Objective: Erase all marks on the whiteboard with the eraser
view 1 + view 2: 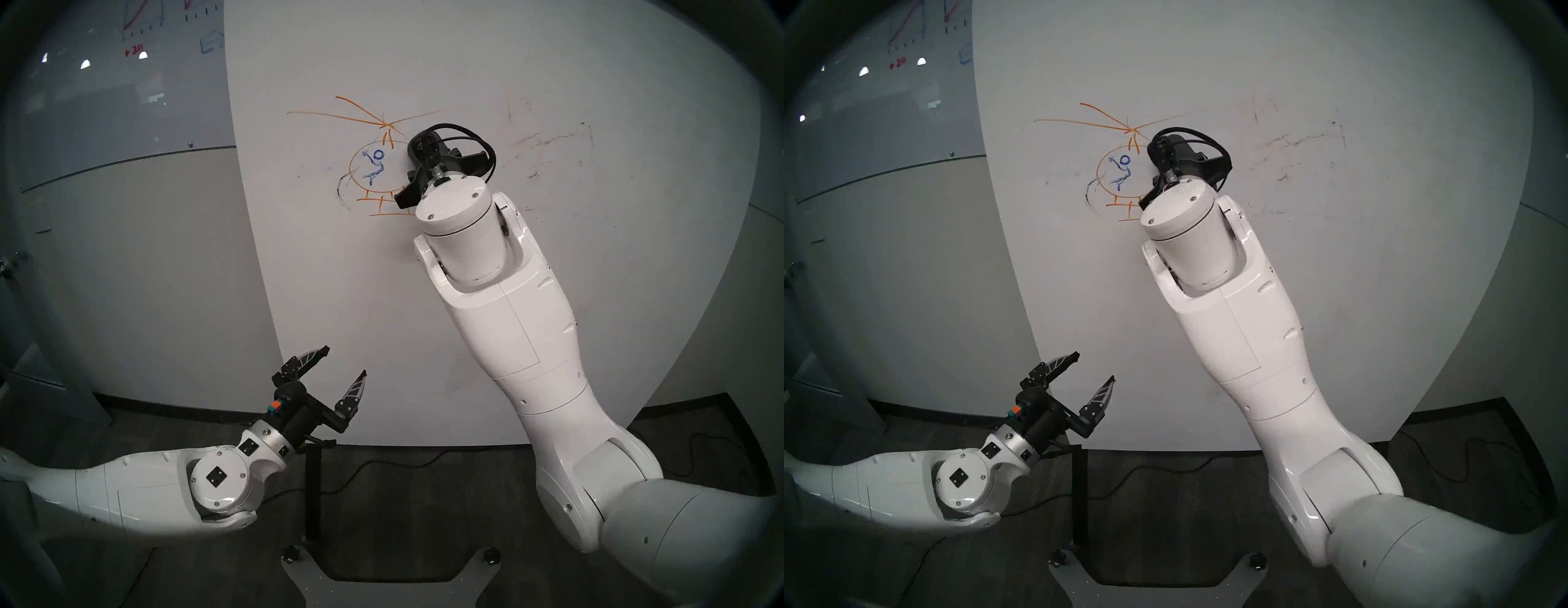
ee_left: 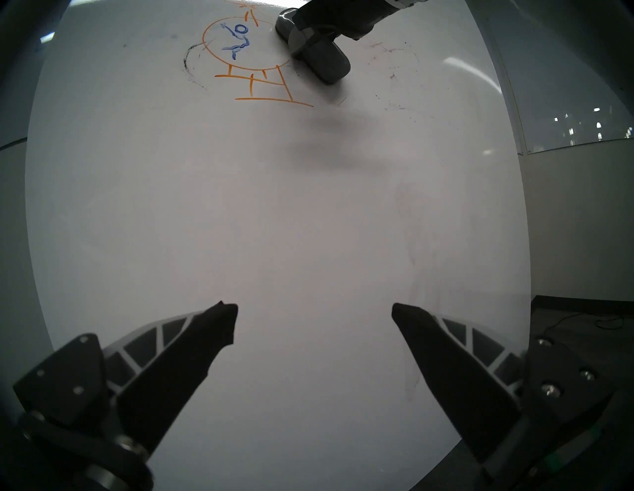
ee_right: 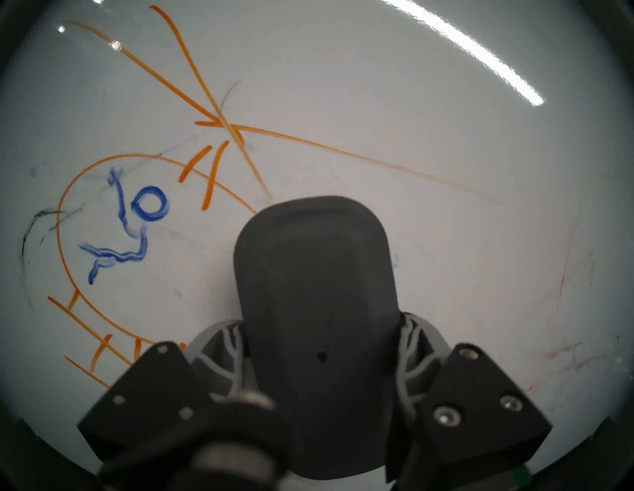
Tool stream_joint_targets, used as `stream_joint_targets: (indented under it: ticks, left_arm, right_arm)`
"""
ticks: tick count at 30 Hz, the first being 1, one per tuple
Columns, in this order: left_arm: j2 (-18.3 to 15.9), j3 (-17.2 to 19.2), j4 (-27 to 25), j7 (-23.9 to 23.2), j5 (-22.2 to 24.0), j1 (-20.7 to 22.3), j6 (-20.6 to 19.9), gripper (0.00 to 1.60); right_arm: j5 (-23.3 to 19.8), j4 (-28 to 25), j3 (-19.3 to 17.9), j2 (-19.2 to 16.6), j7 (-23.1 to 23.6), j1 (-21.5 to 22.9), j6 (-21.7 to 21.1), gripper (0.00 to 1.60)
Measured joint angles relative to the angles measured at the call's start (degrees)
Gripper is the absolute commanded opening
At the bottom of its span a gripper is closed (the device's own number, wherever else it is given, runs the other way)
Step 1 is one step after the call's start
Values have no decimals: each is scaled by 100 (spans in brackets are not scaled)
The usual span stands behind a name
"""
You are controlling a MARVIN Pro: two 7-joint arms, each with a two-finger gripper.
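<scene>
Right hand (image 3: 319,360) pinching eraser (image 3: 314,274) against whiteboard (image 1: 424,318), beside orange helicopter drawing (image 3: 144,164); left hand (image 1: 343,373) spread, idle; next: sweep toward blue stick figure (image 3: 127,226).

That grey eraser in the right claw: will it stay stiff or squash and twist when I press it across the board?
The eraser looks matte and felt-like with rounded ends, so it probably gives slightly. The right claw grips only its rear sides, so the long front may pivot under a sideways drag. It is probably light.
</scene>
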State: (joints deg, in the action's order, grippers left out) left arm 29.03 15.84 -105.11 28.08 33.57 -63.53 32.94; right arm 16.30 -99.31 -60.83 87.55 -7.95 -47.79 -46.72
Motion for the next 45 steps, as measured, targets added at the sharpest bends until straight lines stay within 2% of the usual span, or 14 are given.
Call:
stream_joint_targets:
  ticks: [7, 13, 28, 45]
  left_arm:
    - [0, 0, 0, 0, 0, 0, 0, 160]
    - [-2, 0, 0, 0, 0, 0, 0, 160]
    - [-1, 0, 0, 0, 0, 0, 0, 160]
    - [-1, -1, 1, 0, 0, 0, -1, 160]
  right_arm:
    - [-154, -252, 52, 73, 44, -310, -1, 0]
    - [-306, -204, 125, 131, 168, -445, 41, 0]
    - [-275, 442, 61, 459, 105, -91, 416, 0]
    - [139, 899, -244, 946, 226, 64, 531, 0]
